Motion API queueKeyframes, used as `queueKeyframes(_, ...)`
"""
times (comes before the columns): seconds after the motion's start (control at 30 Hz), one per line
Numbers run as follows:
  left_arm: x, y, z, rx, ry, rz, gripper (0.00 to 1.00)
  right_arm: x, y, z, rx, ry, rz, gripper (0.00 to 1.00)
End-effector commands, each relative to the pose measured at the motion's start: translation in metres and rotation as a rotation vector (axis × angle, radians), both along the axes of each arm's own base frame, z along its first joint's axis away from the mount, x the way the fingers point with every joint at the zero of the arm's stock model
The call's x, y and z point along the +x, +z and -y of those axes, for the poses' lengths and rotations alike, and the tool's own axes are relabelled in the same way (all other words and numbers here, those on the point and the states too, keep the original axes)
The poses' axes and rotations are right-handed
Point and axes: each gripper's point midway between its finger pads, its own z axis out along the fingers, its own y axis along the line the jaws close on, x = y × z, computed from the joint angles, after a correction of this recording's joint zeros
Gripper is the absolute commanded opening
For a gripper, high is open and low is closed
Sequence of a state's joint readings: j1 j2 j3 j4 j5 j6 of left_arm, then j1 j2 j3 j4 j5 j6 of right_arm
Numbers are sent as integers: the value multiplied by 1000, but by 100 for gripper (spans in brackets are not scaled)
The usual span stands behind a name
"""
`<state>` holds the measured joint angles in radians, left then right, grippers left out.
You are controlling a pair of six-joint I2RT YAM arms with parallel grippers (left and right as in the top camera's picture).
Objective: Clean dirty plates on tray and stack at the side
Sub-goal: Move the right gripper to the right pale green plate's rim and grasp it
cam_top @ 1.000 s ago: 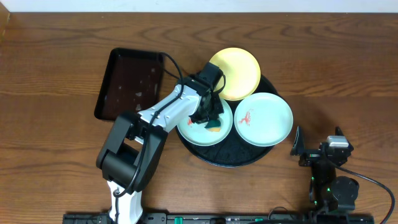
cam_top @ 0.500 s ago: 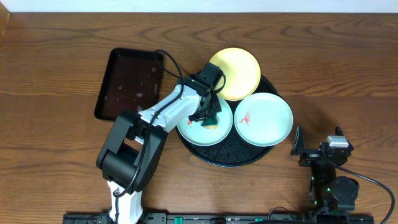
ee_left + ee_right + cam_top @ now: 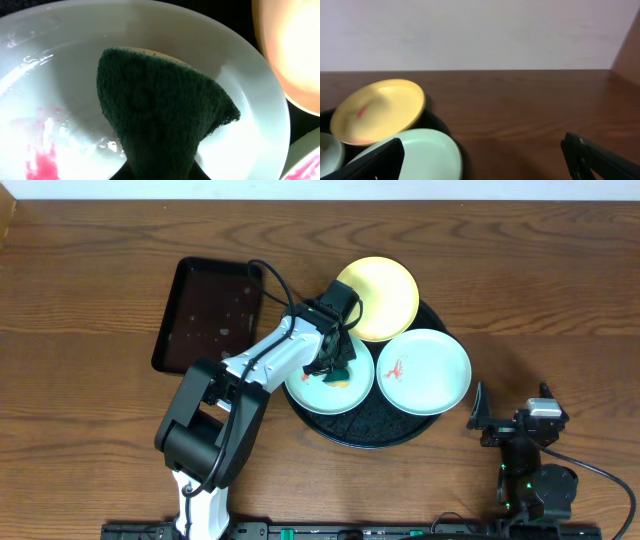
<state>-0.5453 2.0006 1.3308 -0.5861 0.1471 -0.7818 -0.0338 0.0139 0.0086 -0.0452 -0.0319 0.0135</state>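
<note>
Three plates sit on the round black tray [image 3: 362, 430]. The pale yellow plate [image 3: 382, 297] leans at the back. The right mint plate [image 3: 425, 370] has a red smear. My left gripper [image 3: 337, 368] is shut on a green sponge [image 3: 160, 115] pressed onto the left mint plate [image 3: 325, 392], which shows a pink smear [image 3: 42, 160] and wet streaks. My right gripper [image 3: 505, 420] is open and empty at the table's front right, beside the tray; its view shows the yellow plate [image 3: 377, 112] and a mint plate [image 3: 427, 157].
A rectangular black tray [image 3: 208, 315] with wet specks lies left of the round tray. Bare wooden table [image 3: 540, 290] extends to the right and back. A wall stands behind the table [image 3: 480, 30].
The sponge has shifted slightly on the left mint plate, with the orange patch seen a second ago still showing. The right arm has not moved.
</note>
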Motion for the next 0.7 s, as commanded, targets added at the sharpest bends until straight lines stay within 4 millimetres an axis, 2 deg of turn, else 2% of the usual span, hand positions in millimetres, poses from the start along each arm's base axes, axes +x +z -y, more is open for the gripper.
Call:
queueKeyframes(0.0, 0, -3, -6, 26, 9, 4, 15, -3, 4, -34, 183, 185, 2, 99)
queueKeyframes(0.13, 0, -3, -6, 26, 9, 4, 14, -11, 9, -63, 355, 359, -27, 99)
queueKeyframes(0.2, 0, -3, -6, 27, 9, 2, 15, -14, 29, -68, 422, 399, 38, 99)
queueKeyframes(0.3, 0, -3, -6, 28, 9, 1, 14, -22, 72, -70, 543, 464, 175, 99)
queueKeyframes(0.43, 0, -3, -6, 28, 9, 2, 14, -43, 127, -68, 474, 511, 417, 99)
queueKeyframes(0.5, 0, -3, -6, 28, 9, 1, 14, -49, 146, -65, 443, 496, 467, 99)
queueKeyframes(0.57, 0, -3, -6, 27, 9, 1, 14, -47, 157, -65, 406, 477, 436, 99)
queueKeyframes(0.67, 0, -3, -6, 28, 9, 1, 14, -33, 161, -65, 310, 419, 277, 99)
